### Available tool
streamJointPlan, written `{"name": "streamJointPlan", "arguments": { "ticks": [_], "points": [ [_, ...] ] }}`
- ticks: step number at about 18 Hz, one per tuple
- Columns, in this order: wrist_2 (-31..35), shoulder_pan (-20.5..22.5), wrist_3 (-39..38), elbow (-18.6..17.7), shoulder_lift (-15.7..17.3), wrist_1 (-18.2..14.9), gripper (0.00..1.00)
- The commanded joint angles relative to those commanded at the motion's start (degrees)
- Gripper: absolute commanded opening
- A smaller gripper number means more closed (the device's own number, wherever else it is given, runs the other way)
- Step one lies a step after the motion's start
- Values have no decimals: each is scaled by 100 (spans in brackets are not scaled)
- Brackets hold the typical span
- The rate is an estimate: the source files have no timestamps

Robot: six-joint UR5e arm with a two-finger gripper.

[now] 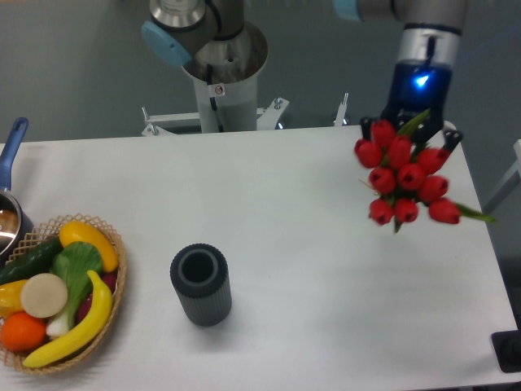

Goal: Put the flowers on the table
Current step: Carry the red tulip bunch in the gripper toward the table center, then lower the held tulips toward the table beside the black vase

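The flowers (405,181) are a bunch of red tulips with green leaves, held in the air above the right side of the white table (309,244), blooms facing the camera. My gripper (411,129) is shut on the flowers' stems, which are hidden behind the blooms. Its dark fingers show at either side of the bunch's top. A blue light glows on the wrist above.
A grey ribbed cup (200,284) stands upright at the table's centre-left. A wicker basket (57,293) of fruit and vegetables sits at the front left. A pot with a blue handle (10,187) is at the left edge. The robot base (218,73) stands behind the table.
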Motion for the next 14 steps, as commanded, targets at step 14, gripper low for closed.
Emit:
{"name": "streamJointPlan", "arguments": {
  "ticks": [14],
  "points": [
    [3121,-1319,26,-18,-1098,-9,44]
  ]
}}
